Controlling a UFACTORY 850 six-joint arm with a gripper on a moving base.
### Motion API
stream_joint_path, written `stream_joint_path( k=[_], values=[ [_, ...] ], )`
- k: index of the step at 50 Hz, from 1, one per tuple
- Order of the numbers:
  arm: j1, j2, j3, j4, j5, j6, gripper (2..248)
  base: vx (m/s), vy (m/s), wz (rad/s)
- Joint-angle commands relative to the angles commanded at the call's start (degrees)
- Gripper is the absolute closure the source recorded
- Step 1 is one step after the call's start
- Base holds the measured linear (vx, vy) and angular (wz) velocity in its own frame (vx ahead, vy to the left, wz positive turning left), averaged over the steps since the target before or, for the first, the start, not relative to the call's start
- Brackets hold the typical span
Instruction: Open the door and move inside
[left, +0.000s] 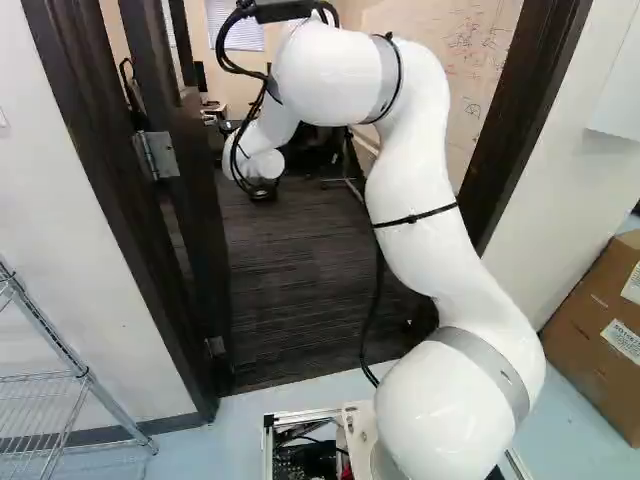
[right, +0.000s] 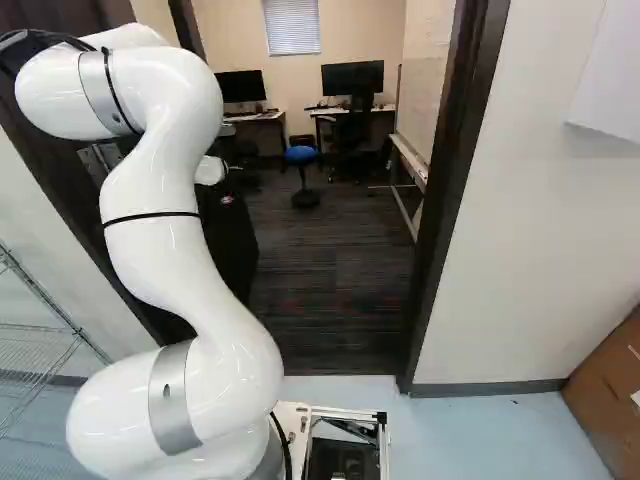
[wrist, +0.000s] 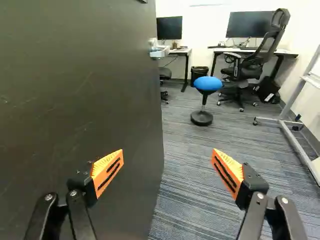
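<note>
Dark door (wrist: 75, 100) ×1, ajar, one lever handle (wrist: 160, 51) | end effector (left: 263, 188) ×1, two orange-padded fingers apart | door on its left, contact untellable; free edge ahead, between finger lines | carpet (wrist: 187, 175) runs right from that edge to one stand (wrist: 299, 151); one blue-seated stool (wrist: 207, 83) farther ahead

So the arm (left: 415, 175)'s arching up, leaning toward 11 o'clock, and its 2 orange-padded fingers (wrist: 107, 172) are sitting wide apart.
</note>
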Motion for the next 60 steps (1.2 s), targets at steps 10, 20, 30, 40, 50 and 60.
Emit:
stream_joint_path(
  k=[10,20,30,40,50,60],
  values=[
    [-1.2,1.1,1.5,0.0,0.0,0.0,3,0.0,0.0,0.0],
    [-2.5,2.2,2.9,0.6,0.0,0.0,3,0.0,0.0,0.0],
    [-3.7,3.3,4.4,2.3,0.0,0.0,3,0.0,0.0,0.0],
    [-4.9,4.6,6.0,4.9,0.0,0.0,3,0.0,0.0,0.0],
    [-6.2,5.8,7.6,7.6,0.0,0.0,3,0.0,0.0,0.0],
    [-7.5,7.0,9.1,8.2,0.0,0.0,3,0.0,0.0,0.0]
  ],
)
